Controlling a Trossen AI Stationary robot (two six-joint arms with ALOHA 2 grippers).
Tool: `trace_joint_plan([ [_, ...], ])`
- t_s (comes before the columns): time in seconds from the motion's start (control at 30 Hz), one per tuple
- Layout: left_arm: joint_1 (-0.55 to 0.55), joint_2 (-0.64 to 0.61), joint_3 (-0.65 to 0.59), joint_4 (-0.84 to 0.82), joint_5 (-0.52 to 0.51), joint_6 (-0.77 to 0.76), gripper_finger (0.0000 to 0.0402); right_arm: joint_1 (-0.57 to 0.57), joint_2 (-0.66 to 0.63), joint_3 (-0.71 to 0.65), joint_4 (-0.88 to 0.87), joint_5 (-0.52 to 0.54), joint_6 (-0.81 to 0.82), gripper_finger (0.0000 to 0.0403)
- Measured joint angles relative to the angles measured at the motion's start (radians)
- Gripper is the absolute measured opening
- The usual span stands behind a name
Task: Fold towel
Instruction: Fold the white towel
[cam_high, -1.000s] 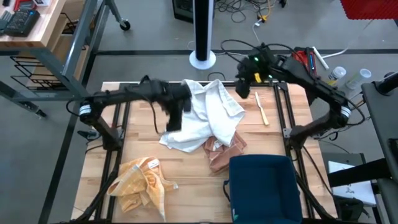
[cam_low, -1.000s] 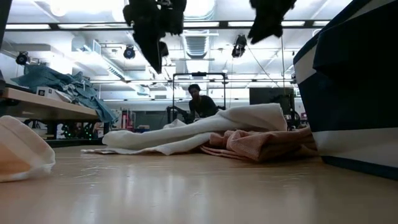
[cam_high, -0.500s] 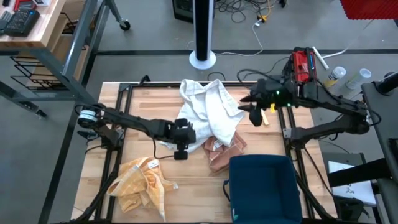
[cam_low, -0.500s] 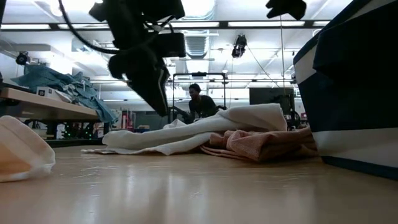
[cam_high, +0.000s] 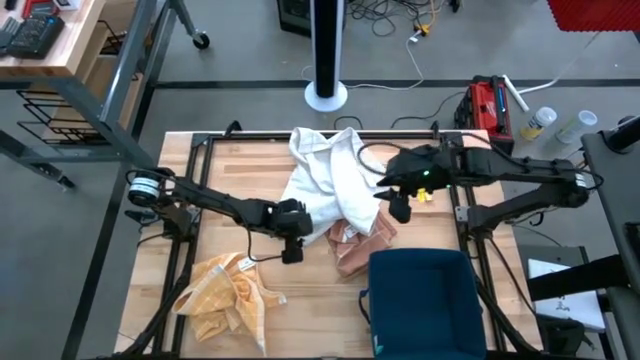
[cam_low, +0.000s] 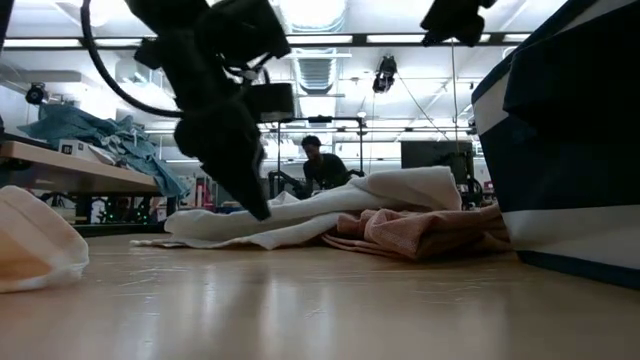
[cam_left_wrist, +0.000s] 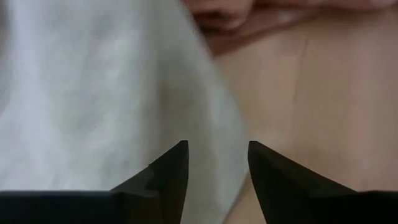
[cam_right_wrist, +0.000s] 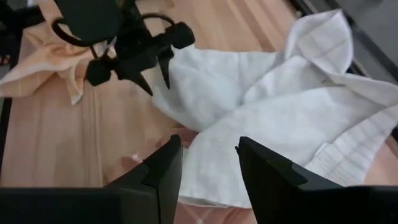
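A crumpled white towel (cam_high: 330, 180) lies in a heap at the middle of the wooden table, partly over a pink cloth (cam_high: 362, 245). My left gripper (cam_high: 292, 248) is open and points steeply down at the towel's near-left edge (cam_left_wrist: 211, 124). Its fingertips stand just above the cloth in the low view (cam_low: 255, 205); no touch shows. My right gripper (cam_high: 400, 205) is open and hangs high over the towel's right side. In its wrist view, its fingers (cam_right_wrist: 208, 152) frame the towel (cam_right_wrist: 273, 118).
A yellow cloth (cam_high: 225, 295) lies bunched at the near left. A dark blue bin (cam_high: 425, 300) stands at the near right, close to the pink cloth. Bare wood (cam_high: 225, 185) lies left of the towel. A person (cam_low: 320, 165) shows far behind the table.
My left gripper has come down and toward the table's near edge, from above the towel's left side to its near-left edge. My right gripper has swung from the far right corner toward the near edge, over the towel's right side. The towel has not moved.
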Motion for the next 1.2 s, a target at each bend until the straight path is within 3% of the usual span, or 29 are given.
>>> trace_joint_plan([
  [0.27,0.002,0.136,0.001,0.101,0.000,-0.048,0.0165,0.051,0.091,0.001,0.030,0.000,0.000,0.0143],
  [0.4,0.005,0.157,0.004,0.091,-0.005,-0.086,0.0118,0.077,0.123,-0.003,0.050,0.000,0.000,0.0138],
  [0.53,-0.003,0.099,-0.002,0.087,-0.026,-0.072,0.0018,0.116,0.155,-0.011,0.092,0.013,-0.008,0.0133],
  [0.73,-0.003,-0.114,0.041,0.110,-0.028,-0.082,0.0004,0.222,0.246,-0.028,0.141,0.053,-0.033,0.0122],
  [0.87,-0.006,-0.237,0.062,0.131,-0.023,-0.096,0.0003,0.303,0.327,-0.031,0.230,0.201,-0.063,0.0113],
  [1.07,-0.024,-0.360,0.077,0.054,-0.019,-0.129,0.0001,0.391,0.413,-0.006,0.328,0.621,-0.124,0.0110],
  [1.13,-0.033,-0.366,0.077,0.047,-0.018,-0.139,0.0001,0.410,0.430,-0.004,0.345,0.713,-0.159,0.0117],
  [1.2,-0.042,-0.370,0.077,0.029,-0.018,-0.151,0.0001,0.425,0.441,0.007,0.430,0.737,-0.202,0.0126],
])
